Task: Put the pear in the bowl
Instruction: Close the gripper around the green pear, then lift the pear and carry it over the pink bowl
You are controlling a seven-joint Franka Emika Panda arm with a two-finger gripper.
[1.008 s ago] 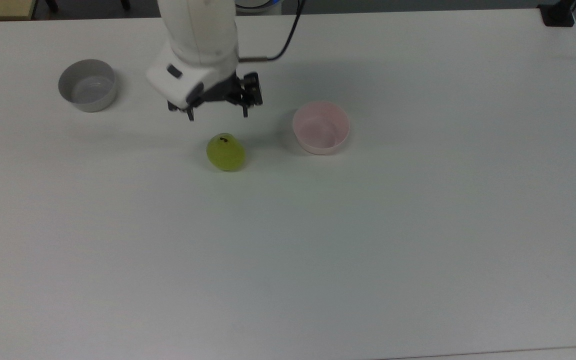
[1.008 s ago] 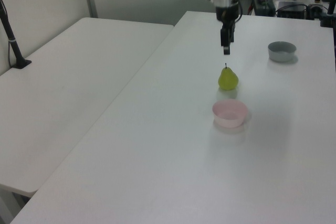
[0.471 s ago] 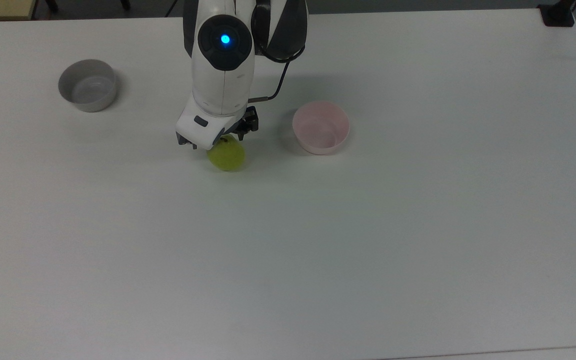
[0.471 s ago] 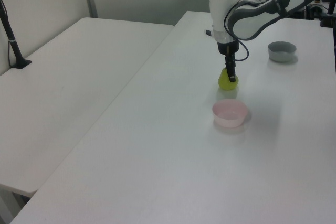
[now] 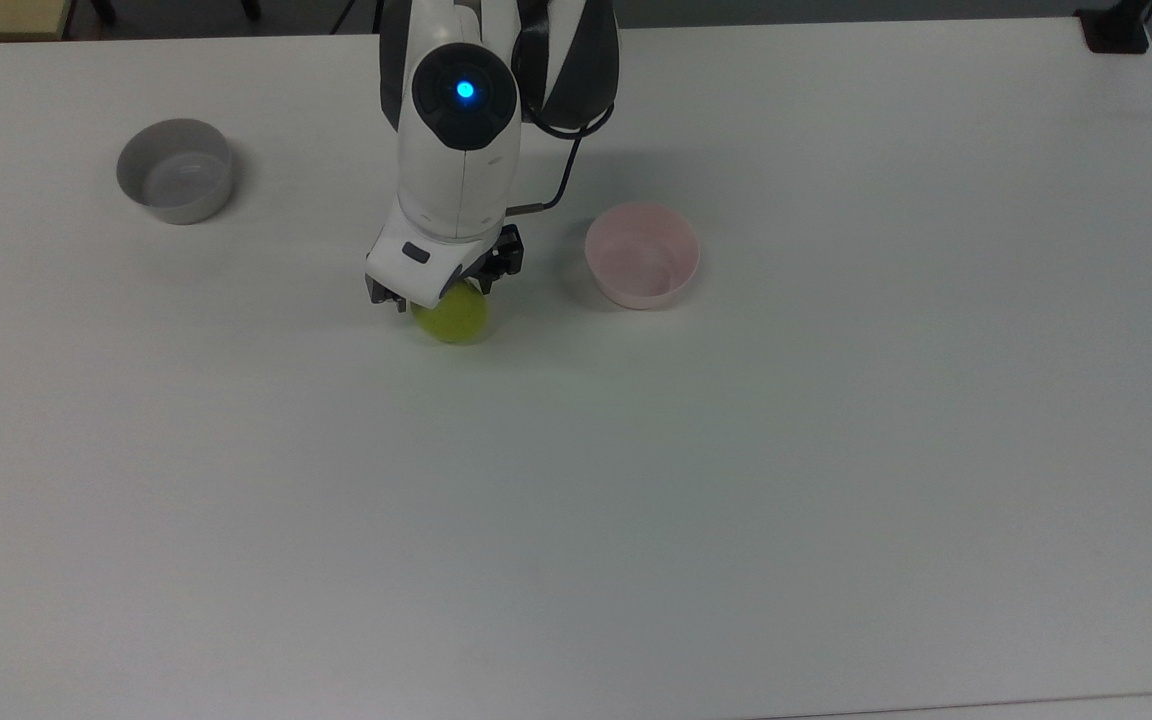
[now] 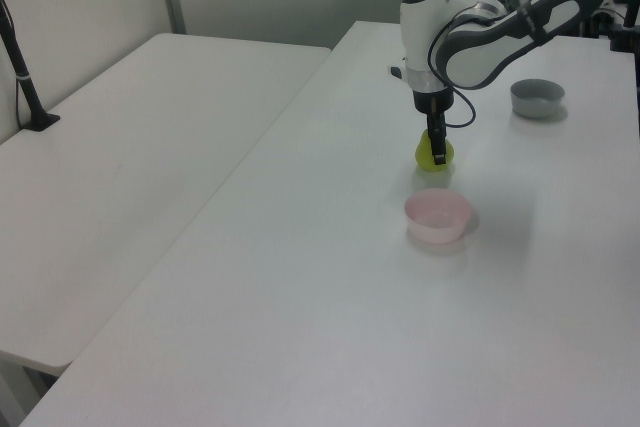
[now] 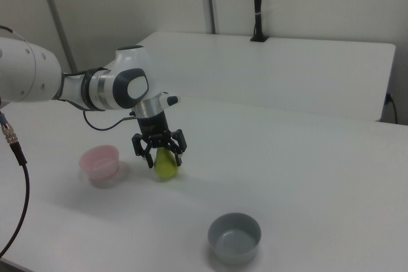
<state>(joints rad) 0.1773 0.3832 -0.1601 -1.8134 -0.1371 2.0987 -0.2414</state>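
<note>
two bowls and one pear are seen on a white table (image 5: 836,450).
the pink bowl (image 5: 642,254) sits near the pear (image 5: 453,316); the grey bowl (image 5: 175,170) lies well apart; the gripper (image 7: 161,155) is spread open around the pear.

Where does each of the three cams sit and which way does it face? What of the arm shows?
Top view: high above, looking down on the table; arm, gripper over the pear.
Left view: off the pink bowl end, looking along the table; forearm shows.
Right view: opposite end, grey bowl nearest; arm and cable show.
All share pear, both bowls.
</note>
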